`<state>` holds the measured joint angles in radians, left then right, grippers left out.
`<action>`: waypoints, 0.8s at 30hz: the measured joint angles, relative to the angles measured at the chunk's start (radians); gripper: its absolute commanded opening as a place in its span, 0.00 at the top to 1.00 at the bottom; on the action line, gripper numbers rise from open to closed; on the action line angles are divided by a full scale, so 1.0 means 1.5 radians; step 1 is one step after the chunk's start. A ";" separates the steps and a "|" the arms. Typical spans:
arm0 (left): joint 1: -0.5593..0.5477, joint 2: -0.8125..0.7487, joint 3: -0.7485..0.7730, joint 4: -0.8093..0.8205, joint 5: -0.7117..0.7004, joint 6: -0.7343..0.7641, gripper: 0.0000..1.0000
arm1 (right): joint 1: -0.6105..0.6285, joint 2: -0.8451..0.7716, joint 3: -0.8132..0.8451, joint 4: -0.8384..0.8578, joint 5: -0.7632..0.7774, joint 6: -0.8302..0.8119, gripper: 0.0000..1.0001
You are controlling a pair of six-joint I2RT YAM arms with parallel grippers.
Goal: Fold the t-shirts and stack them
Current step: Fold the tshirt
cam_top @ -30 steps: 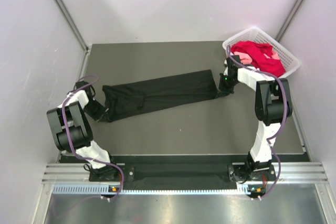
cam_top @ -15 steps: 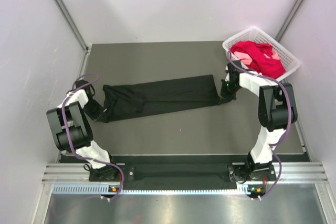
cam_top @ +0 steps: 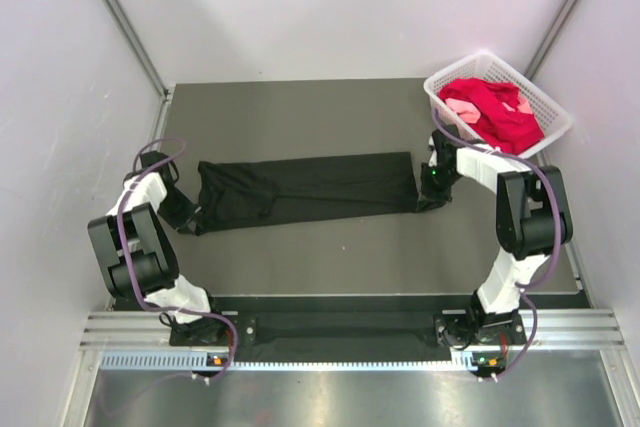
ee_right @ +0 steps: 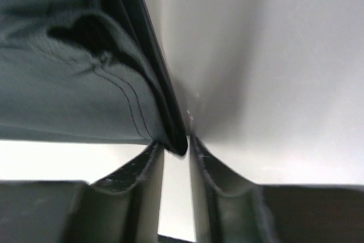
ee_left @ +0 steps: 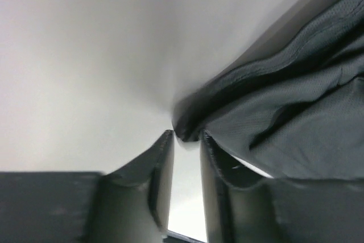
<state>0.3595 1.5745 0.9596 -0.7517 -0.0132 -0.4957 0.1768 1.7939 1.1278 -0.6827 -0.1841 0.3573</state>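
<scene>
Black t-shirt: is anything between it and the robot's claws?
Nothing visible. The left gripper and right gripper each sit right at one end of the black t-shirt, its edge at their fingertips.

black t-shirt (cam_top: 305, 185) stretching across the bench (cam_top: 300, 107) middle, bare strips running behind and before it, white basket (cam_top: 547, 107) blocking the far right corner

Two robot arms, left arm (cam_top: 140, 247) & right arm (cam_top: 520, 212): white link shells, chunky black joint housings, purple cable (cam_top: 120, 227) trailing back from each wrist. Close-ups: left gripper (ee_left: 186, 136) & right gripper (ee_right: 175, 143) w/ matte dark-grey fingers (ee_left: 153, 186), straight inner edges, pale scuffs. Tiny green LED (cam_top: 433, 173) just behind right gripper.
</scene>
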 measured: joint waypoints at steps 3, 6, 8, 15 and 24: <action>0.001 -0.014 0.003 -0.015 -0.002 -0.003 0.63 | 0.000 -0.010 0.002 -0.019 0.010 -0.017 0.69; 0.001 -0.027 0.013 -0.030 -0.001 -0.005 0.63 | 0.000 -0.031 0.017 -0.034 0.020 -0.032 0.69; 0.001 -0.038 0.024 -0.038 0.002 -0.007 0.64 | 0.000 -0.046 0.029 -0.033 0.022 -0.040 0.69; 0.000 -0.080 0.037 -0.043 0.058 -0.018 0.73 | 0.000 -0.045 0.071 -0.017 -0.001 -0.044 0.74; -0.014 -0.114 0.030 -0.043 0.118 -0.020 0.74 | 0.000 0.022 0.121 0.017 -0.026 -0.032 0.72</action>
<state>0.3378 1.4040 1.0039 -0.8158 0.1635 -0.5251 0.1768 1.8267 1.3098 -0.6575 -0.2226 0.3096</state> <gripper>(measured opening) 0.269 0.275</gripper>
